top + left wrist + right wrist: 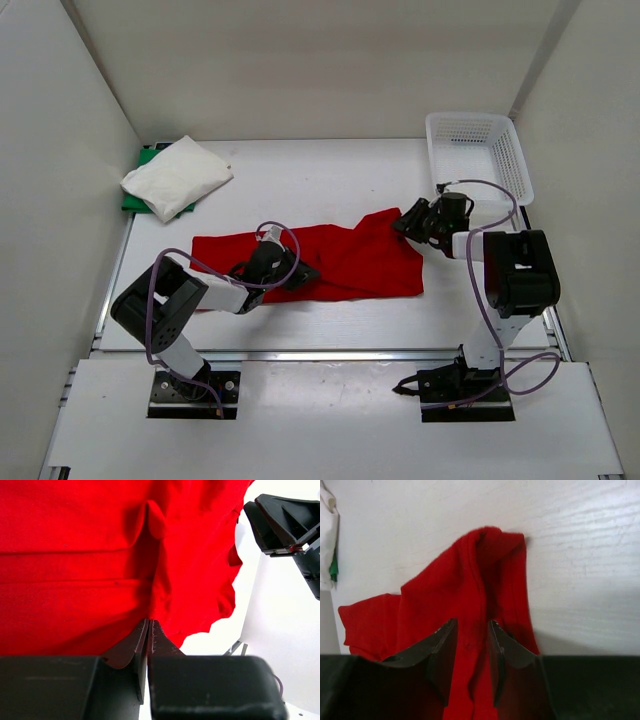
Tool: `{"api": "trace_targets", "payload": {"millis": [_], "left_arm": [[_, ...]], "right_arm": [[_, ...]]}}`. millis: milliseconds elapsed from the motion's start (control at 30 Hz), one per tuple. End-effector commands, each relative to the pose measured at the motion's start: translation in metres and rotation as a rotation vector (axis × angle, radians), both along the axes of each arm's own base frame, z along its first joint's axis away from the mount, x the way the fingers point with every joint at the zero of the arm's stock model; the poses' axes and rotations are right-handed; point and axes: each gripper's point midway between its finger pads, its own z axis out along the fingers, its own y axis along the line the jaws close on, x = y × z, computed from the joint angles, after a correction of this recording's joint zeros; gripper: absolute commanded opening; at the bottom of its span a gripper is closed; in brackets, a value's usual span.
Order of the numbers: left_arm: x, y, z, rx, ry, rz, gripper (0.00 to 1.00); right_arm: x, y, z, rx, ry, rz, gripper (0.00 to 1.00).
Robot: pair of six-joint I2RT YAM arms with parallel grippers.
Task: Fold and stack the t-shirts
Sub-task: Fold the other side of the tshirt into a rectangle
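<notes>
A red t-shirt (340,260) lies spread flat across the middle of the table. My left gripper (290,272) sits at its near edge, left of centre. In the left wrist view the gripper (149,622) is shut, pinching the edge of the red cloth (75,555). My right gripper (405,225) is at the shirt's far right corner. In the right wrist view its jaws (471,625) stand narrowly apart, astride a raised fold of the red cloth (470,580). A folded white t-shirt (175,175) lies at the far left.
The white shirt rests on a green item (135,200) by the left wall. A white mesh basket (478,128) stands at the far right corner. The right arm's wrist (285,525) shows beyond the shirt in the left wrist view. White walls enclose the table.
</notes>
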Motion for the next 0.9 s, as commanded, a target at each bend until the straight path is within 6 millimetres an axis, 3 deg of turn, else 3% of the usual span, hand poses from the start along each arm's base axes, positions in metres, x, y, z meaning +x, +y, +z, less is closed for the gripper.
{"api": "trace_targets", "payload": {"millis": [0,33,67,233,300,333,467,733,867], "left_arm": [[0.002,-0.003,0.01,-0.029,-0.029,-0.009,0.14],[0.005,-0.004,0.013,-0.032,-0.035,-0.008,0.17],[0.004,-0.004,0.011,-0.019,-0.037,-0.016,0.18],[0.006,-0.002,0.017,-0.022,-0.061,-0.009,0.25],[0.006,0.001,0.015,-0.009,-0.063,-0.007,0.26],[0.007,0.001,0.016,-0.007,-0.07,-0.007,0.26],[0.006,0.007,0.019,0.007,-0.1,0.009,0.28],[-0.001,0.011,0.013,0.002,-0.085,-0.008,0.39],[-0.003,0.023,0.01,0.019,-0.087,0.014,0.38]], "right_arm": [[-0.01,-0.002,0.005,-0.06,-0.011,-0.016,0.29],[-0.013,-0.007,0.004,-0.085,-0.013,-0.037,0.3],[-0.009,-0.011,0.021,-0.114,-0.082,-0.057,0.33],[-0.01,-0.032,0.066,-0.278,-0.199,-0.123,0.39],[-0.016,-0.027,0.067,-0.28,-0.2,-0.116,0.39],[-0.02,-0.022,0.067,-0.267,-0.202,-0.105,0.39],[-0.037,-0.001,0.036,-0.148,-0.131,-0.057,0.33],[-0.03,0.011,0.011,-0.036,-0.074,-0.025,0.32],[-0.028,0.016,0.006,0.009,-0.063,-0.017,0.31]]}}
